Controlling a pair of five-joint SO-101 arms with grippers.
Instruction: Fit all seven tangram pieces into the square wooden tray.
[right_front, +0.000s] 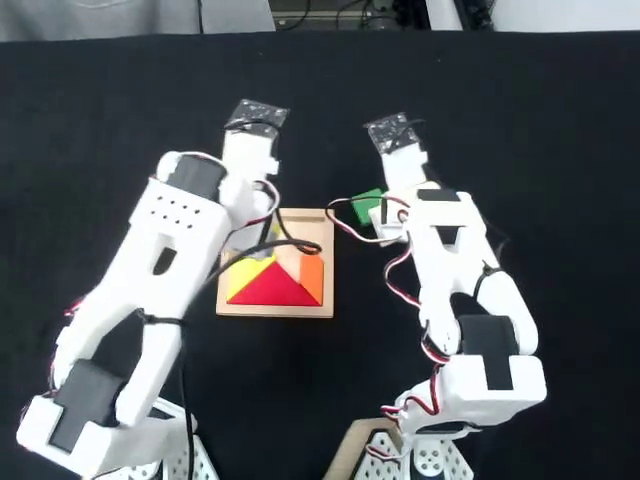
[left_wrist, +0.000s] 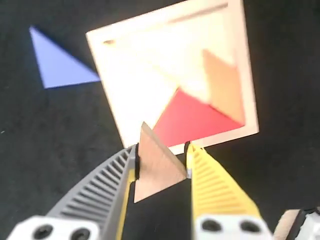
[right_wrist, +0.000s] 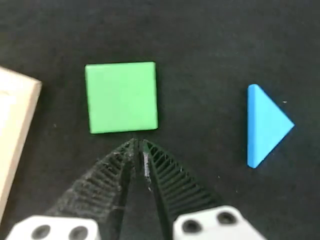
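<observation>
Left claw (left_wrist: 161, 150) is pinching a flat tan triangular piece (left_wrist: 157, 172) by its edges, over the left side of the square wooden tray (right_front: 275, 311), mid-frame in the high view. Red triangle (right_front: 272, 288), orange parallelogram and a yellow piece sit inside. Right claw (right_wrist: 138, 147) is pressed together, just beside the green square piece (right_wrist: 121, 97). Pieces look light, rigid, slick: grip opposite edges, expect pivoting

square wooden tray (left_wrist: 145, 70) holds a red triangle (right_front: 272, 288), an orange parallelogram and a yellow piece; green square (right_wrist: 121, 97) lies flat beside it; tan triangle (left_wrist: 155, 165) is pinched flat near its rim.
</observation>
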